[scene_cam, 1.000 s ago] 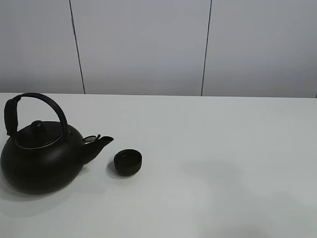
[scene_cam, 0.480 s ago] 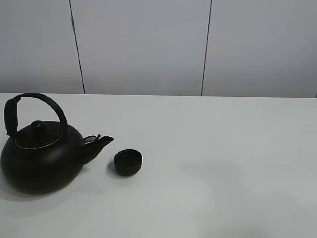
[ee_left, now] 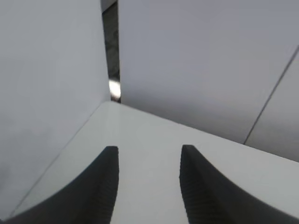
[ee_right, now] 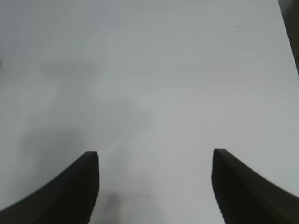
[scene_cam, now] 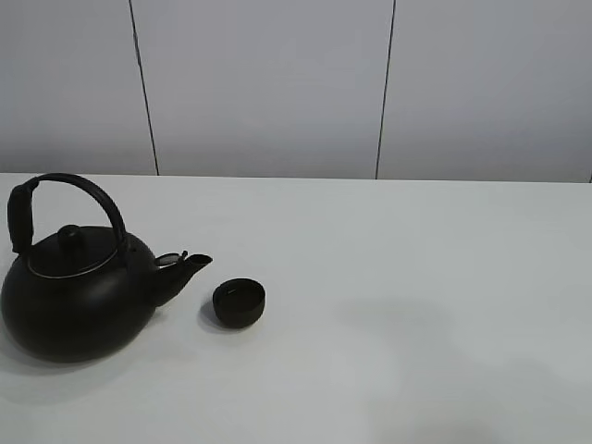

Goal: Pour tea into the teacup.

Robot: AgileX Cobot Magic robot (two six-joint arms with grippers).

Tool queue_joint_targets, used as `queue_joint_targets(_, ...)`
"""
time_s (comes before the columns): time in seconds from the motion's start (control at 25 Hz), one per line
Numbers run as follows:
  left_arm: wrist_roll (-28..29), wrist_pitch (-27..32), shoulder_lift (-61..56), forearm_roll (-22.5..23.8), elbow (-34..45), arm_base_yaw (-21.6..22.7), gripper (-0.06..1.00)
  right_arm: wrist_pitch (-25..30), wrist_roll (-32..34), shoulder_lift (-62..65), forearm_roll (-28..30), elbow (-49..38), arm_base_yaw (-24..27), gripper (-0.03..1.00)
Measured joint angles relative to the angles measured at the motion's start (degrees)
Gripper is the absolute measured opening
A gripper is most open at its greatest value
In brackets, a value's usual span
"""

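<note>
Nothing moved; both claws, left (ee_left: 148, 161) and right (ee_right: 155, 163), hang parted.

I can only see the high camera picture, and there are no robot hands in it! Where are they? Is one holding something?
Observer: No. The left wrist view shows the left gripper open, with only bare white table between its dark fingers.
Operator: What about the other hand?
Observer: The right gripper is open too, fingers spread wider, nothing between them.
Operator: Can those little cameras see the kettle or the cup?
Observer: No, neither. The kettle and the teacup show only in your view. The left wrist camera sees a table corner and grey wall panels; the right one sees plain tabletop with faint shadows.
</note>
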State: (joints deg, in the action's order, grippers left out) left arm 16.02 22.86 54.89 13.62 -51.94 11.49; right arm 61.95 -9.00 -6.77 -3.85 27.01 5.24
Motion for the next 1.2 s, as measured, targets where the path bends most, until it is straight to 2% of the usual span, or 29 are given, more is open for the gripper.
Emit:
queue_joint_targets(0.12,-8.01,13.45,-7.74,-3.42,-9.29,-6.42,0.31,0.00,0.00,0.00,0.00,0.00,0.00,0.47)
queue_joint_targets(0.24,-17.91,26.63,-14.93,-11.72,-18.02,-10.85,0.31,0.00,0.00,0.00,0.00,0.00,0.00,0.47)
queue_joint_targets(0.36,-24.69,37.98,-22.23,-19.75,-22.73,-11.60,0.31,0.00,0.00,0.00,0.00,0.00,0.00,0.47)
queue_joint_targets(0.44,-26.12,44.61,-27.29,-22.24,-23.16,-11.60,0.31,0.00,0.00,0.00,0.00,0.00,0.00,0.47)
queue_joint_targets(0.52,-26.34,48.76,-32.81,-23.15,-22.44,-11.60,0.31,0.00,0.00,0.00,0.00,0.00,0.00,0.47)
queue_joint_targets(0.68,-25.34,50.42,-43.78,-24.92,-16.04,-11.60,0.31,0.00,0.00,0.00,0.00,0.00,0.00,0.47)
queue_joint_targets(0.88,-24.24,50.90,-54.76,-25.26,-1.09,-11.60,0.31,0.00,0.00,0.00,0.00,0.00,0.00,0.47)
queue_joint_targets(1.04,-24.13,49.98,-55.86,-24.40,10.01,-11.62,0.31,0.00,0.00,0.00,0.00,0.00,0.00,0.47)
queue_joint_targets(1.2,-24.75,44.93,-55.87,-22.95,17.93,-11.62,0.31,0.00,0.00,0.00,-0.05,0.00,0.00,0.47)
